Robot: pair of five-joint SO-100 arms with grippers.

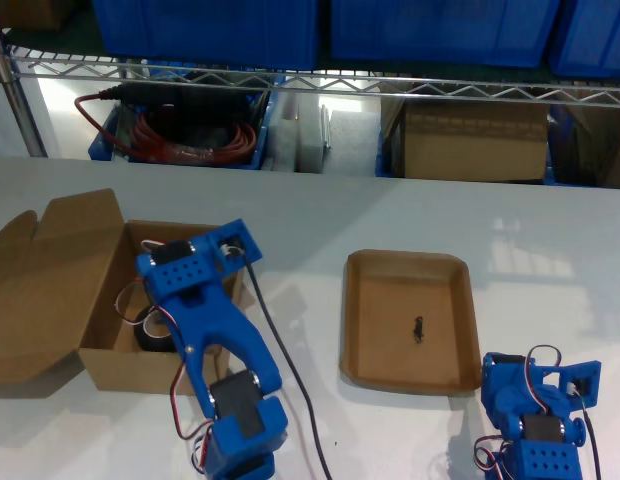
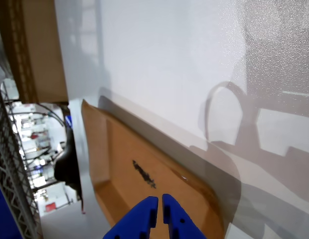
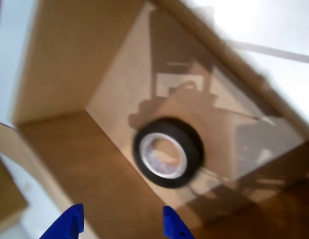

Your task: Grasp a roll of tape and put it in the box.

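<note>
The roll of tape (image 3: 194,149), a black ring with a pale core, lies flat on the floor of the brown box (image 3: 60,64). In the exterior view the roll of tape (image 1: 153,333) shows as a dark patch inside the box (image 1: 140,372), partly hidden by my second arm (image 1: 205,310). My second gripper (image 3: 119,221) hangs open above the box, clear of the tape and holding nothing. The box's lid flap (image 1: 50,270) lies open toward the exterior view's left. My first gripper (image 2: 159,206) is shut and empty, low at the exterior view's lower right on its folded arm (image 1: 535,400).
A shallow brown tray (image 1: 365,310) with a small dark mark (image 1: 418,329) lies between the arms; the first wrist view shows this tray (image 2: 119,149) just ahead of the shut jaws. A black cable (image 1: 290,370) crosses the table. Behind stand a wire shelf (image 1: 320,85), red cables (image 1: 180,140) and a closed carton (image 1: 475,140).
</note>
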